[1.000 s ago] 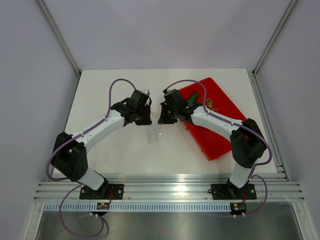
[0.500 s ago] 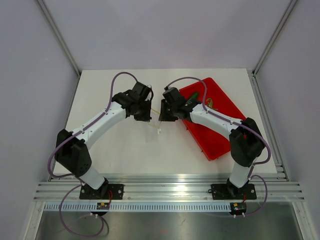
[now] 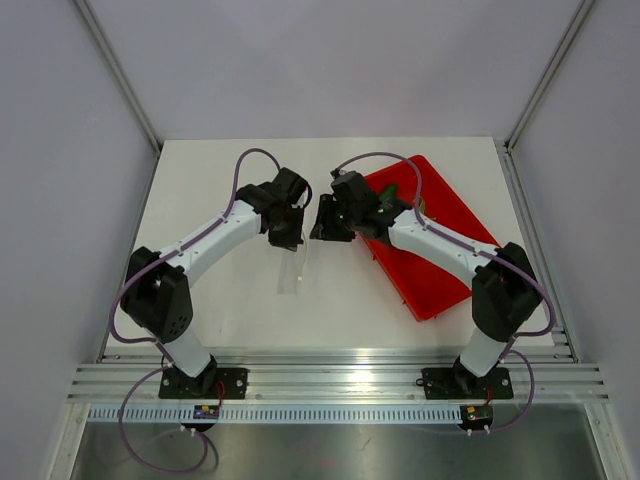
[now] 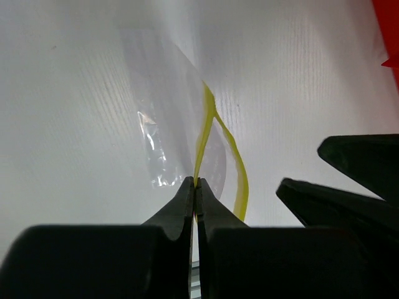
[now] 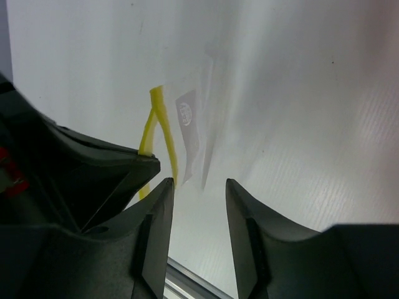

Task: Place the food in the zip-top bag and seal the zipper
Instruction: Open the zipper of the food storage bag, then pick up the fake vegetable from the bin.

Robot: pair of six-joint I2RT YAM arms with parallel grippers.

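A red plastic tray (image 3: 440, 270) lies on the right half of the white table (image 3: 220, 300), turned on the diagonal, with one corner toward the far edge and another toward the near edge. The left wrist view catches a sliver of it (image 4: 389, 25). Ribbed aluminium rails (image 3: 330, 380) run along the table's near edge, and a narrower rail (image 3: 530, 240) follows its right edge.

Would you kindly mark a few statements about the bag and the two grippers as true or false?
1. The left gripper pinches the zipper of the bag. True.
2. The right gripper is clamped on the bag. False: its jaws stand open, holding nothing.
3. The zipper is sealed end to end. False: its two halves part near the left gripper.
4. The red tray lies on the right arm's side. True.
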